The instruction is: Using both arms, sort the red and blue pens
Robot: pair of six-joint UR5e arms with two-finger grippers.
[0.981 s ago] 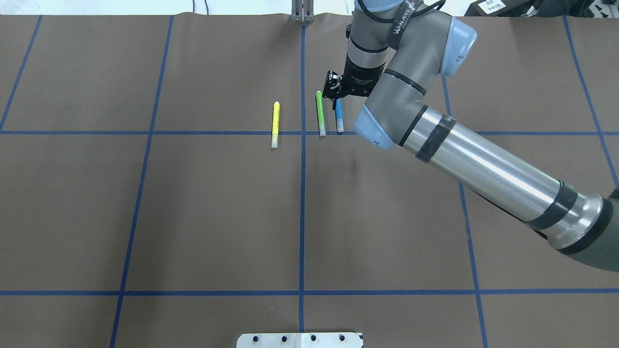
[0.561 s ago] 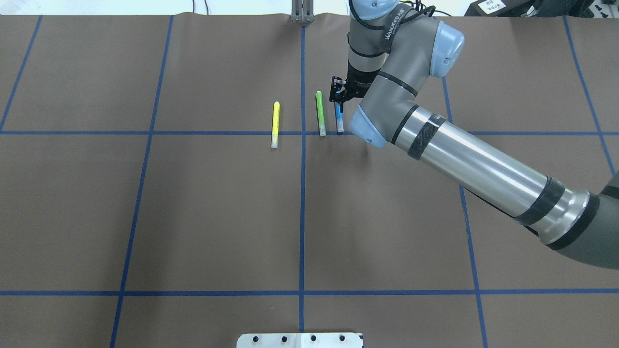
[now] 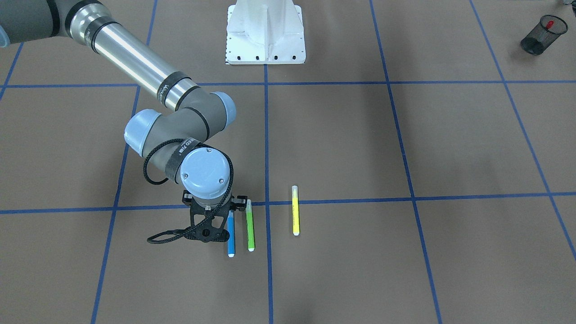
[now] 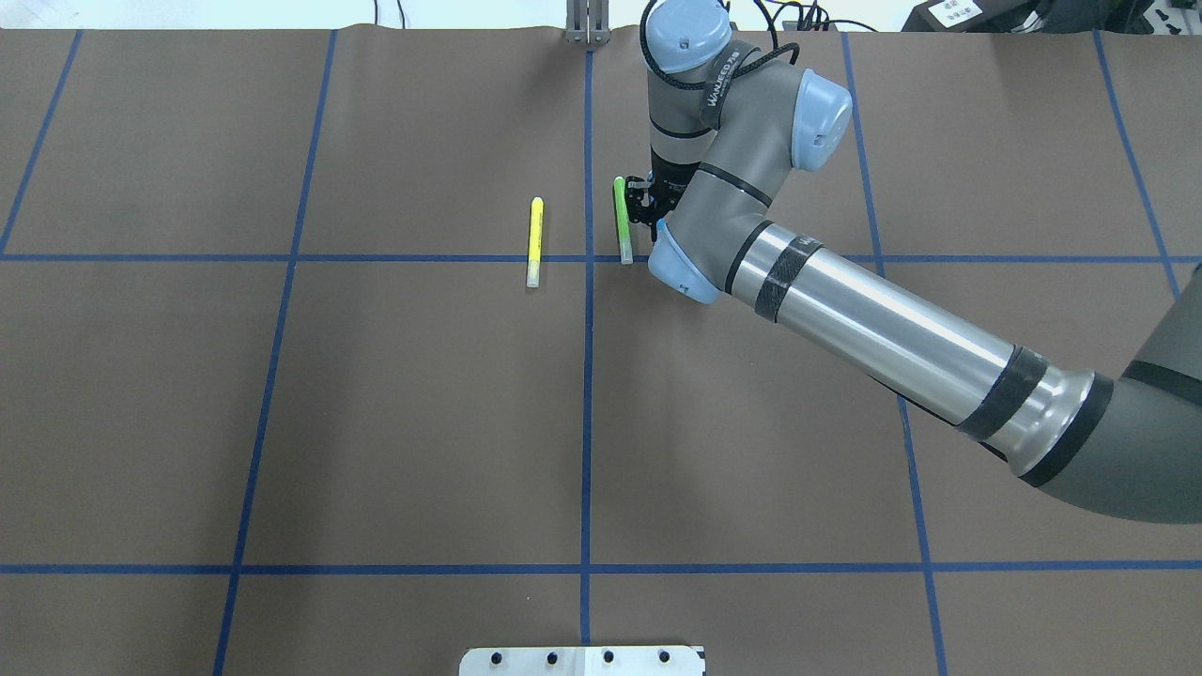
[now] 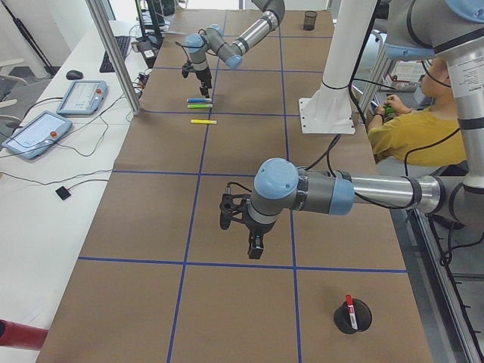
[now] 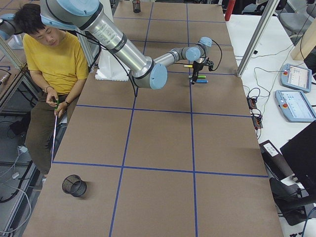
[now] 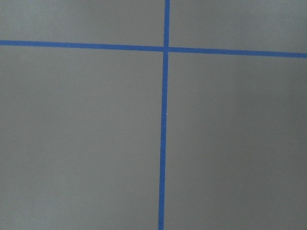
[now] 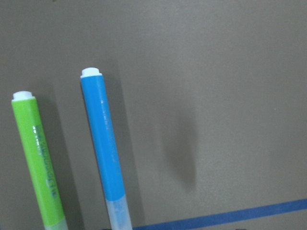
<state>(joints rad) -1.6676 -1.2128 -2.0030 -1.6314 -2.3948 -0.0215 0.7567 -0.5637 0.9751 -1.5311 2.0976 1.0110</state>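
Blue highlighter (image 3: 231, 238) just beside R gripper (image 3: 208, 233)

Three slim highlighters: one blue highlighter (image 3: 231, 234), one green highlighter (image 3: 249, 230), one yellow highlighter (image 3: 295, 211). One red-capped marker (image 5: 349, 304). Two black mesh cups (image 5: 363, 321). Two robot arms (image 4: 873, 319). Two teach pendants (image 5: 82, 96). One person (image 6: 49, 59)

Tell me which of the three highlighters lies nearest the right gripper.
The blue highlighter, lying right beside the right gripper; the green highlighter is one further out, the yellow highlighter farthest.
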